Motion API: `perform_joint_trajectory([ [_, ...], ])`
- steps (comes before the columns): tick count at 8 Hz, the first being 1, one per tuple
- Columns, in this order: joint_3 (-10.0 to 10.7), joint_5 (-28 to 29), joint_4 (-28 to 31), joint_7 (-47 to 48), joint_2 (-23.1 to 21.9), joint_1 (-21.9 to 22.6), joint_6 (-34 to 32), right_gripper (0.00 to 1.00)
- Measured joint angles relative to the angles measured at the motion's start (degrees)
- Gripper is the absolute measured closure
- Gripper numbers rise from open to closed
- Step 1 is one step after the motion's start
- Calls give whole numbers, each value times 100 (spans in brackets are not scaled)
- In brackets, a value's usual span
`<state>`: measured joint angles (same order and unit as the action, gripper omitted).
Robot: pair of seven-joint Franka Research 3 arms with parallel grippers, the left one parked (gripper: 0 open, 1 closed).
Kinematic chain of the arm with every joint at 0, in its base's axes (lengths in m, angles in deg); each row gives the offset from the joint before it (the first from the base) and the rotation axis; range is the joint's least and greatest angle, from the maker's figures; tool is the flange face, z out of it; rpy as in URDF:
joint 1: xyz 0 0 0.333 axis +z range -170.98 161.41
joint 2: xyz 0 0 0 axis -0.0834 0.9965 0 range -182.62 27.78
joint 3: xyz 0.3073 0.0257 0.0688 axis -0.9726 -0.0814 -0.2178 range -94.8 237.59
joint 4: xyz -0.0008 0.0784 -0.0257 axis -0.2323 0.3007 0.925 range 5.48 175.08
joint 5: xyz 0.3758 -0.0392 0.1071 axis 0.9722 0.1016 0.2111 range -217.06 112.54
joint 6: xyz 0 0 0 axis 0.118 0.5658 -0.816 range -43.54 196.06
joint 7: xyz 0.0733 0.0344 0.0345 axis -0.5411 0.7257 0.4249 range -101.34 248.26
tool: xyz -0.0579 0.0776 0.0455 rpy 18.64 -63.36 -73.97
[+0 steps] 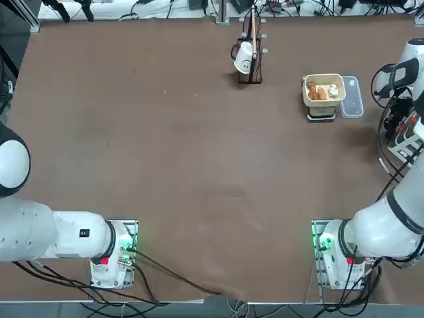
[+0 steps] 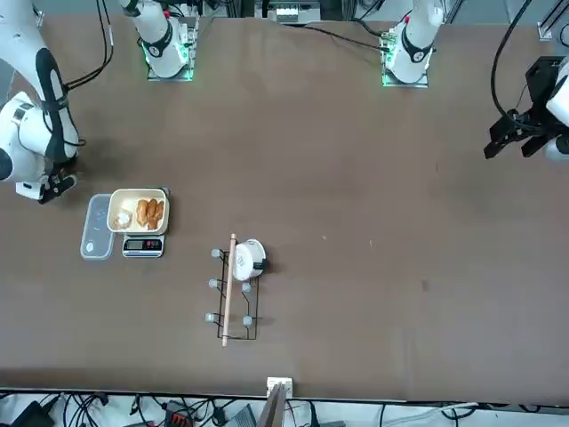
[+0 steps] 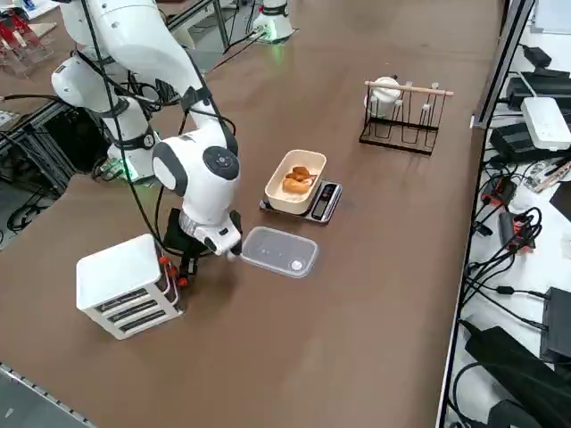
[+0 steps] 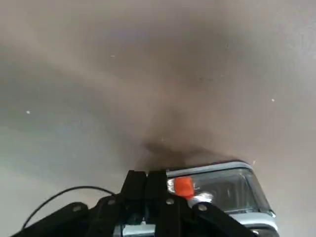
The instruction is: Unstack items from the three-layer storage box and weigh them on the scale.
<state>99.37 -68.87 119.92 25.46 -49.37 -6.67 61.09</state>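
Weighing tray loaded; storage box attended by the right arm

Tabletop [image 1: 199,165]: the work is grouped on its right side. Right arm [image 3: 147,45] reached down beside the storage box [image 3: 120,276], which is stood upright at the right edge, nearer than the scale. Three tiers made out; drawer contents not visible from any side.

Dark rack [image 3: 401,120], with white cup [image 3: 385,93], set well apart, far and toward the middle; not involved.

Scale [image 2: 143,246] placed far right, cream tray [image 3: 277,194] seated on it. Clear plastic container [image 3: 280,251] laid just to the right of the scale. Display reading cannot be made out.

End effector [image 4: 146,180]: fingers brought together, nothing seen clamped; held close beside an orange handle [image 4: 183,187] of the box. Contact cannot be told.

Brown pieces [image 2: 152,212] and one whitish piece [image 2: 124,218] lying in the tray. Unstacking judged well advanced, perhaps complete; whether anything is left in the drawers cannot be told.
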Motion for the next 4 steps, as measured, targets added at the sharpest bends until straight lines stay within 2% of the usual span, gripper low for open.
perform_joint_trajectory([
  [4, 8, -60, -38, 1, -30, 3, -51, 98],
])
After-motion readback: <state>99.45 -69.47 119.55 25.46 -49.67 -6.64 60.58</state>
